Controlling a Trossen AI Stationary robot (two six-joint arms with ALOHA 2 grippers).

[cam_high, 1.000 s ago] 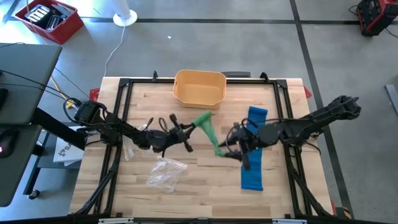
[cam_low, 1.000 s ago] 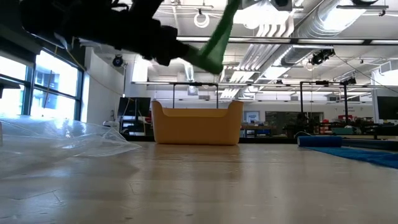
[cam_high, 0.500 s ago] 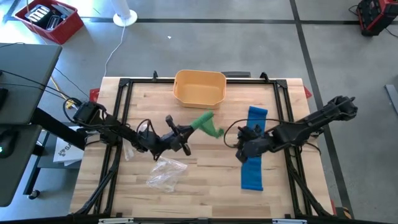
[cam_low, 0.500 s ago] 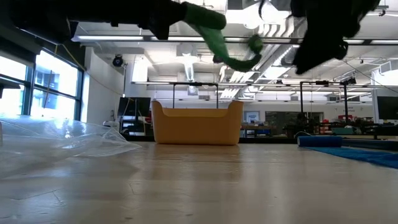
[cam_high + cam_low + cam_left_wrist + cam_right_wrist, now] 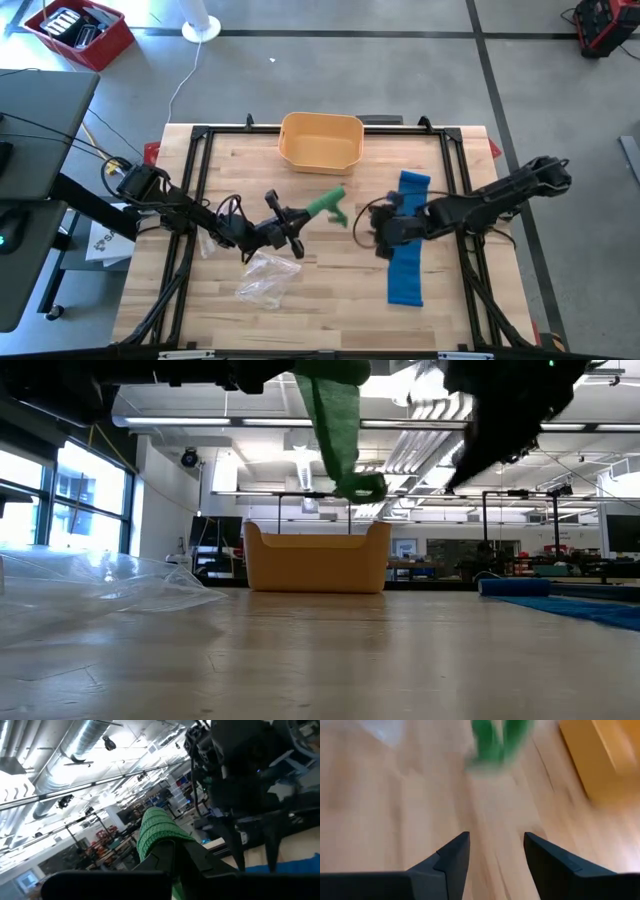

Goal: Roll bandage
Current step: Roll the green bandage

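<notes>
A green bandage (image 5: 326,203) hangs above the middle of the table, and my left gripper (image 5: 303,214) is shut on it. In the low view the strip (image 5: 336,420) drops from the gripper and ends in a curled tip (image 5: 366,488), clear of the table. To its right my right gripper (image 5: 379,236) stands open with nothing between its fingers (image 5: 454,854). It points down at the wood, with the green strip (image 5: 496,742) ahead of it. A blue bandage (image 5: 407,245) lies flat and unrolled on the table's right side, partly under the right arm. My left gripper pinches the bandage's bunched upper end (image 5: 153,832) between its two fingers (image 5: 201,861). The fingers come from the table's left and slant upward. The bandage is lifted clear, and its free strip (image 5: 338,435) hangs slack below the gripper.
A yellow bin (image 5: 321,141) stands at the far edge in the middle. A crumpled clear plastic bag (image 5: 267,277) lies near the left arm toward the near edge. A black frame (image 5: 190,150) runs around the wooden table.
The green strip, a second ago drawn slanting from my left gripper to my right gripper, has come away from the right one and now hangs slack below the left. My left gripper has tipped upward. My right gripper has gone down and tipped toward the table.
</notes>
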